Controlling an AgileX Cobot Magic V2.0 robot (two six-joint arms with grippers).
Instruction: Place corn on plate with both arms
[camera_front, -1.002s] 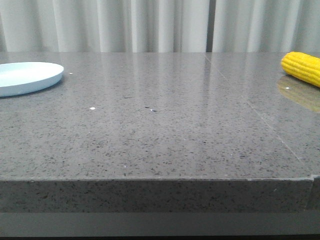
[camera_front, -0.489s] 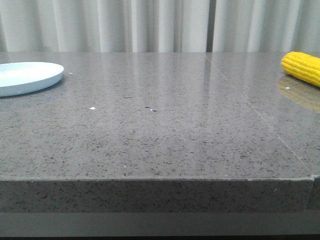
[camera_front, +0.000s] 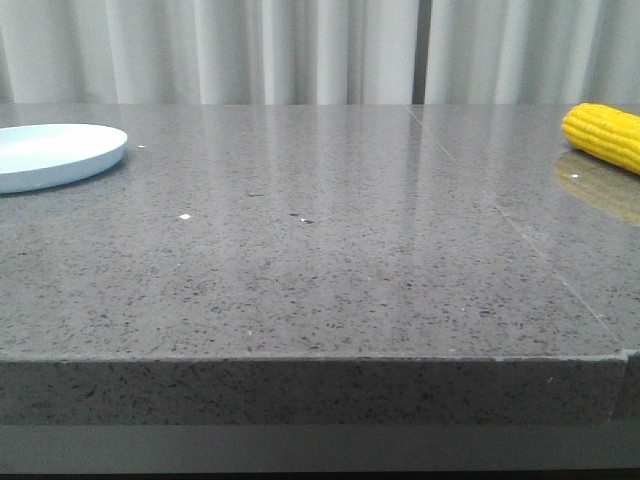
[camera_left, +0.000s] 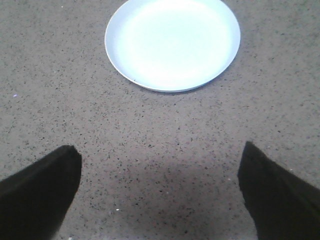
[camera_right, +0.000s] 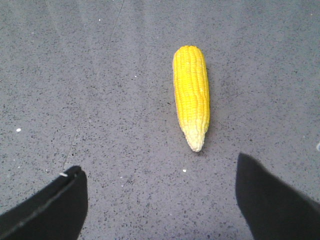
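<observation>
The pale blue-white plate (camera_front: 50, 155) sits empty at the far left of the grey speckled table; in the left wrist view the plate (camera_left: 172, 42) lies ahead of my open, empty left gripper (camera_left: 160, 165). The yellow corn (camera_front: 605, 135) lies at the far right edge of the front view. In the right wrist view the corn (camera_right: 191, 92) lies on the table with its pale tip toward my open, empty right gripper (camera_right: 160, 175), a little beyond the fingertips. Neither gripper shows in the front view.
The grey stone table (camera_front: 320, 260) has a seam (camera_front: 520, 230) running toward the front right. White curtains (camera_front: 300, 50) hang behind it. The table's front edge (camera_front: 320, 365) is near the camera.
</observation>
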